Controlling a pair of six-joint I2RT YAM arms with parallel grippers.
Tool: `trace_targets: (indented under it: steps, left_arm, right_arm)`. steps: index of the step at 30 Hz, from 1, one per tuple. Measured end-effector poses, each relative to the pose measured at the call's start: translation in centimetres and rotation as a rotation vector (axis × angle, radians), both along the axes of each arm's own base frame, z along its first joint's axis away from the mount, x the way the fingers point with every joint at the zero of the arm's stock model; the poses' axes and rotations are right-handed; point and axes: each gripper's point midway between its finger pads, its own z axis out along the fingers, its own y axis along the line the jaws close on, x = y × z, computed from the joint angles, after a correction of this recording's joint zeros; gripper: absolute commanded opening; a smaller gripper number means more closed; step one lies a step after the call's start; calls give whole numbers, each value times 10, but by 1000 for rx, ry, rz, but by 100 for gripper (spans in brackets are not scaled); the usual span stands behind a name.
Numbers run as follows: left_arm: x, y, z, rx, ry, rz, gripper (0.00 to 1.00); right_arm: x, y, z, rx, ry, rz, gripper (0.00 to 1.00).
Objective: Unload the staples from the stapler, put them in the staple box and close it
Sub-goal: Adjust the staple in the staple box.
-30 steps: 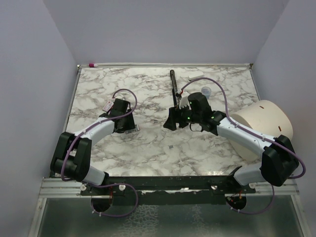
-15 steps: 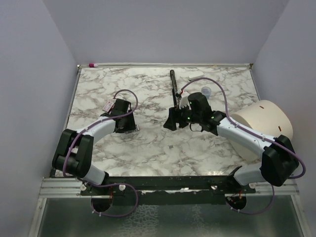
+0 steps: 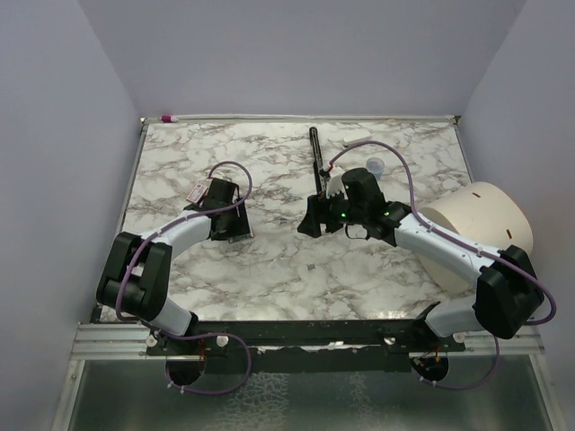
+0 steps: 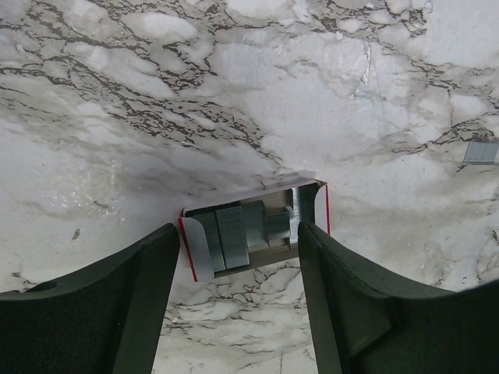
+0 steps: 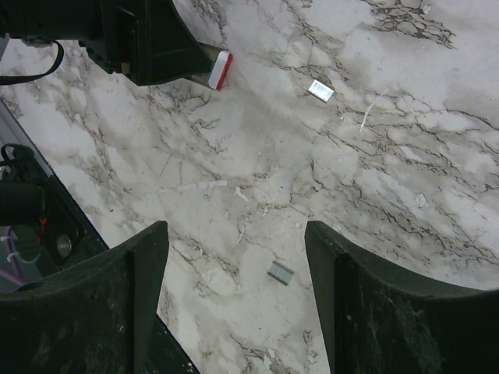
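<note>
The staple box (image 4: pixel 253 234) lies open-side-up on the marble, red-edged and white, with grey staples (image 4: pixel 232 236) packed inside it. My left gripper (image 4: pixel 239 230) stands open over it, the fingertips at either end of it and the right fingertip covering its right end. From the right wrist view only the staple box's red-and-white end (image 5: pixel 221 70) pokes out from under the left gripper. Loose staple strips lie on the marble (image 5: pixel 281 273) (image 5: pixel 320 90). My right gripper (image 5: pixel 236 226) hangs open above the nearer strip, with nothing between its fingers. In the top view the left gripper (image 3: pixel 235 224) is left of centre and the right gripper (image 3: pixel 310 220) is at centre.
A long thin black bar (image 3: pixel 316 157) and a small white block (image 3: pixel 357 136) lie at the back. A big cream cylinder (image 3: pixel 476 229) stands at the right edge. A small clear cup (image 3: pixel 375 165) sits behind the right wrist. Another staple strip (image 4: pixel 479 153) lies right of the left gripper.
The left gripper's jaws have spread wider around the staple box and the left wrist has shifted slightly. The right arm has not moved.
</note>
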Motion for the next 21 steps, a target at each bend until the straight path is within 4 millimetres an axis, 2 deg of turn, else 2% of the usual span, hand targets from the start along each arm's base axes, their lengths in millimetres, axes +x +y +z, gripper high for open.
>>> trace_targets:
  steps: [6,10,21]
  left_arm:
    - [3,-2,0,-5,-2,-3,65]
    - [3,-2,-1,-4,-1,-4,60]
    - [6,-3,-1,0,0,-9,62]
  right_arm:
    - [0,0,0,-1,1,0,70]
    - [0,0,0,-2,1,0,70]
    - [0,0,0,-2,0,0,70]
